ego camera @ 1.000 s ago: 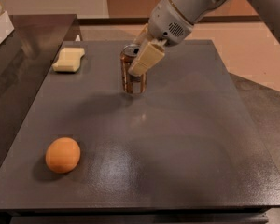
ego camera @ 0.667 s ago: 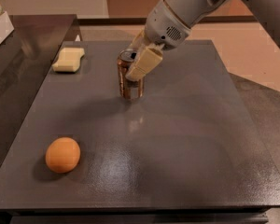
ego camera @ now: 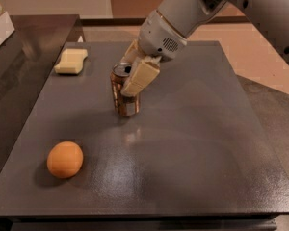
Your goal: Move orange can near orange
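The small brownish-orange metal drink can with the silver top [ego camera: 122, 97] is standing upright in the far half of the table, and the pale two-finger gripper [ego camera: 127, 79] is clamping it. One cream finger [ego camera: 140, 76] is lying across the can's near right side and the other is reaching behind its rim, so the claw is holding the can by its upper part, a grip that seems meant for carrying it. Whether the can's base is touching the surface I cannot tell. The round, smooth orange fruit [ego camera: 65, 159] is sitting well apart, at the near left, with bare tabletop between them. The grey arm [ego camera: 183, 13] is coming in from the upper right. A pale yellow rectangular sponge [ego camera: 71, 61] is lying at the far left corner. The flat dark grey table [ego camera: 207, 143] is reflecting light faintly, a darker counter [ego camera: 19, 81] is adjoining it on the left, and tan flooring [ego camera: 265, 57] is showing beyond.
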Controlling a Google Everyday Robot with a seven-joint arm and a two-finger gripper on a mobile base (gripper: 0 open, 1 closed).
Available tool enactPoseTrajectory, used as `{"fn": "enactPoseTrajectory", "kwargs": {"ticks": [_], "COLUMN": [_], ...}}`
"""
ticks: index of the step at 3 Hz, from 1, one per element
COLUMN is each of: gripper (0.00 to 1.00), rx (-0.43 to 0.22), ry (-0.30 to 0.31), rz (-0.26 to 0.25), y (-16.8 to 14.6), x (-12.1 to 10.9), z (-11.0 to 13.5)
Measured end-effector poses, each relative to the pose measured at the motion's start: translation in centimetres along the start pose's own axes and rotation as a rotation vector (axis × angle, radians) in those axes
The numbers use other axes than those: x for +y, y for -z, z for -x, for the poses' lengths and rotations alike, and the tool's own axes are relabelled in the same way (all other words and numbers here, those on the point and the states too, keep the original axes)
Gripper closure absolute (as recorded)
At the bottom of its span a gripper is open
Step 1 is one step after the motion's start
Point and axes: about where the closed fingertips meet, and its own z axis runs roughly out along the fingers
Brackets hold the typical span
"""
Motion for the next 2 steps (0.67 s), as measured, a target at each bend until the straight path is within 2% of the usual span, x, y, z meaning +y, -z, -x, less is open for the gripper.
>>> {"fn": "enactPoseTrajectory", "kwargs": {"ticks": [2], "gripper": [1.0], "rx": [-0.007], "ry": [0.059], "rz": [0.098], "y": [-3.2], "x": [2.9], "z": [1.2]}}
